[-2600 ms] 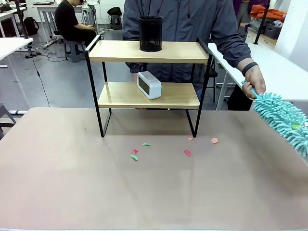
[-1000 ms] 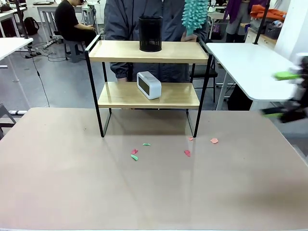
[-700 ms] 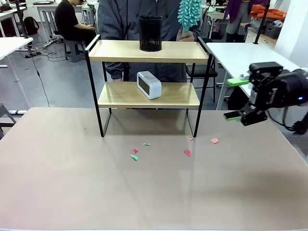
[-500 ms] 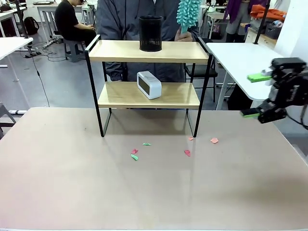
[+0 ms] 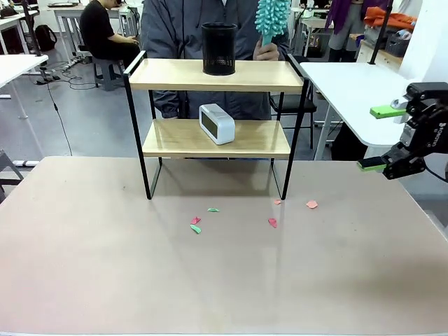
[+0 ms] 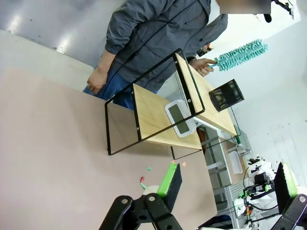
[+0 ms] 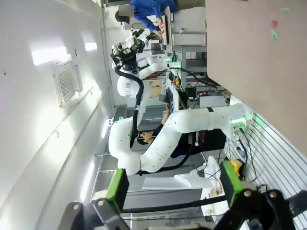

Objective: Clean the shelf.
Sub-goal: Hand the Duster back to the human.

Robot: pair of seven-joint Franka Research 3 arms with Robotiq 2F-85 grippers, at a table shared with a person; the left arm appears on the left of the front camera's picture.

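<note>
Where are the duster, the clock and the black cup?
Duster (image 5: pixel 271 15), front view: on its teal fluffy head.
Clock (image 5: pixel 216 123), front view: on its white body, lower board.
Black cup (image 5: pixel 219 49), front view: on its mesh wall.

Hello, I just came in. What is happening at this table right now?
A person behind the shelf holds a teal duster upright above the right end of its top board. A black mesh cup stands on the top board and a small white clock on the lower one. The right gripper hangs at the table's right edge, jaws open and empty. The left gripper is open and empty too. Small red and green scraps lie on the table in front of the shelf.
</note>
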